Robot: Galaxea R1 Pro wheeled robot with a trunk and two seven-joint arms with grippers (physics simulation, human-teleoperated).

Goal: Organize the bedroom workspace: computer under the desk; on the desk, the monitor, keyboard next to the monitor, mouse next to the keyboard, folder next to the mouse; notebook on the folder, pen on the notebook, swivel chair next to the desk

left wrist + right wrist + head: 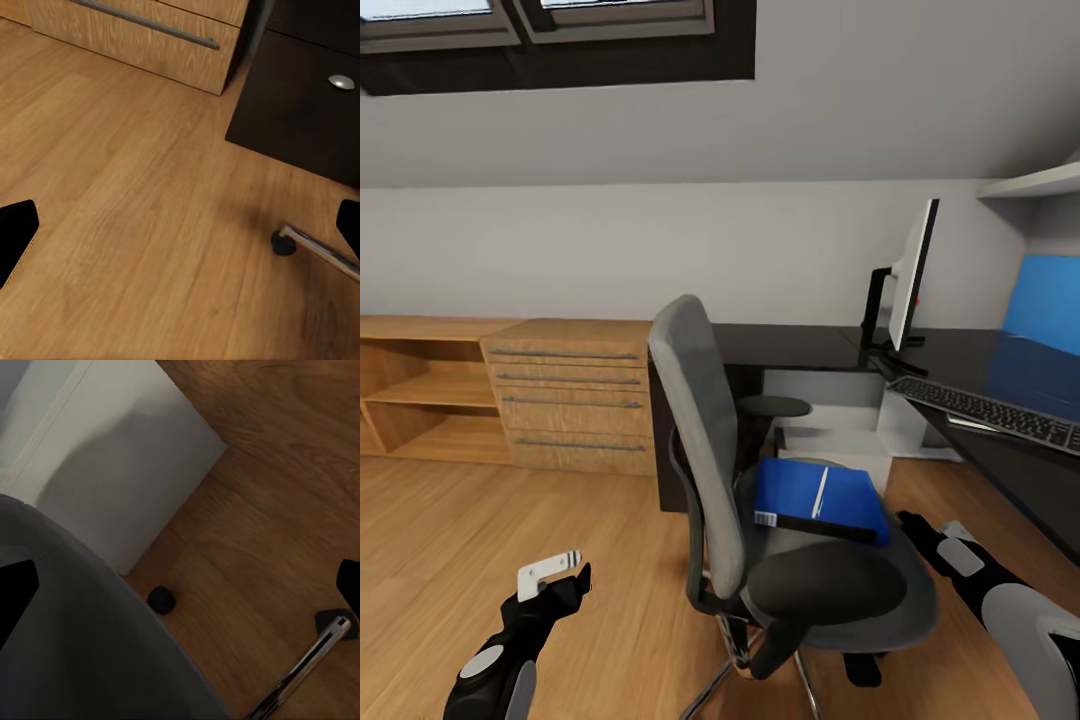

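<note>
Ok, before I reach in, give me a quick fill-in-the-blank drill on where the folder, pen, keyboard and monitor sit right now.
1. The blue folder lies on the seat of the ____.
2. The white pen rests on top of the ____.
3. The keyboard sits on the black ____.
4. Of monitor and keyboard, the one nearer the back wall is the ____.

Missing words: swivel chair; folder; desk; monitor

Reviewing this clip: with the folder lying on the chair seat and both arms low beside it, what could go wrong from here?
1. The pen lies loose on the blue folder; tilting the folder in a lift could roll it off onto the floor.
2. The chair stands on castors, so a push from the right tool may roll it away.
3. The armrest stands between the robot and the folder.
</note>
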